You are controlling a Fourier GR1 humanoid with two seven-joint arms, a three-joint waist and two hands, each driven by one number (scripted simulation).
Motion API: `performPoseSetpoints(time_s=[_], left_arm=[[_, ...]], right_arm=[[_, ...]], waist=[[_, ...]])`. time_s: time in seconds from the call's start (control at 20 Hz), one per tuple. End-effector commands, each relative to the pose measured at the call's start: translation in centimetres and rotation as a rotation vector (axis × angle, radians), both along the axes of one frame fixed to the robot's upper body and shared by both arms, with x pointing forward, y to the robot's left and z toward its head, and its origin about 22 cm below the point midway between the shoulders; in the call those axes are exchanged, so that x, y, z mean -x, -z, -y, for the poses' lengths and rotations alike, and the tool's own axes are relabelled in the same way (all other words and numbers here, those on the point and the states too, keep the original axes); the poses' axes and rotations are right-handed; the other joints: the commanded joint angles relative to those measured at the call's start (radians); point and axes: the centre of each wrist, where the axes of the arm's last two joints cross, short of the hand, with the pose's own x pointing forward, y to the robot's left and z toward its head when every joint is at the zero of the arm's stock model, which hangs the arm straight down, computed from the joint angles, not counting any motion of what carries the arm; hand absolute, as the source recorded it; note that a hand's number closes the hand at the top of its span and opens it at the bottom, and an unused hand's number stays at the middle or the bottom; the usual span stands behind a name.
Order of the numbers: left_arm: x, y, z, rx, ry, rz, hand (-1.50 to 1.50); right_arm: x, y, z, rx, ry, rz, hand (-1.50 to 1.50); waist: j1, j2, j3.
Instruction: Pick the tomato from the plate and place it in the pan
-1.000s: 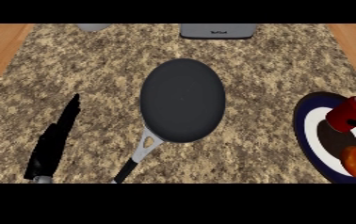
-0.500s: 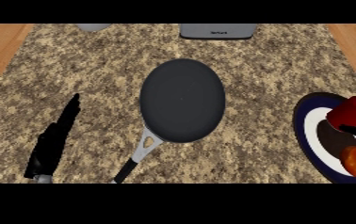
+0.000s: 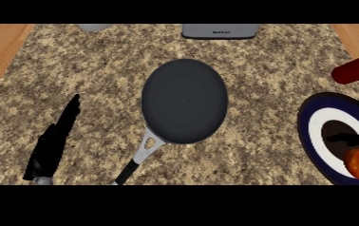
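The pan (image 3: 184,100) lies mid-counter (image 3: 91,78), handle toward the near edge. Left of the pan, the left hand (image 3: 54,142) rests released, fingers straight, holding nothing. Right of the pan sits the plate (image 3: 310,125), cut by the edge. An orange-red thing (image 3: 353,162) lies on its near part. A red round thing (image 3: 346,71) shows beyond its far rim. I cannot tell which is the tomato. Neither is in the pan. The right hand's fingers show over the plate.

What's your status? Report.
Left hand open, resting lower left. Right hand's fingers over plate. Likely tomato at right edge, past plate. Nothing blocks pan.
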Motion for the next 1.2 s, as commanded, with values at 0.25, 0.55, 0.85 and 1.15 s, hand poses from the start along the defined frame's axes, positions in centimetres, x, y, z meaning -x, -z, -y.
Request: performPoseSetpoints(time_s=[0.25, 0.55, 0.85, 1.15], left_arm=[[-0.4, -0.9, 0.7, 0.008, -0.002, 0.006, 0.0], [1.0, -1.4, -1.1, 0.0, 0.004, 0.001, 0.0], [0.6, 0.1, -1.2, -0.009, -0.052, -0.005, 0.0], [0.9, 0.0, -1.9, -0.011, -0.054, -0.021, 0.0]], right_arm=[[0.6, 2.0, -0.3, -0.132, 0.007, -0.047, 1.5], [1.1, 1.1, 1.3, -0.15, 0.058, 0.019, 1.5], [3.1, 3.7, -3.0, 0.153, 0.49, 0.111, 1.5], [1.9, -1.2, -9.4, 0.258, 0.665, 0.551, 1.5]], waist=[[-0.002, 0.0, 0.001], [-0.001, -0.001, 0.001], [-0.057, -0.018, -0.009], [-0.057, -0.027, -0.009]])
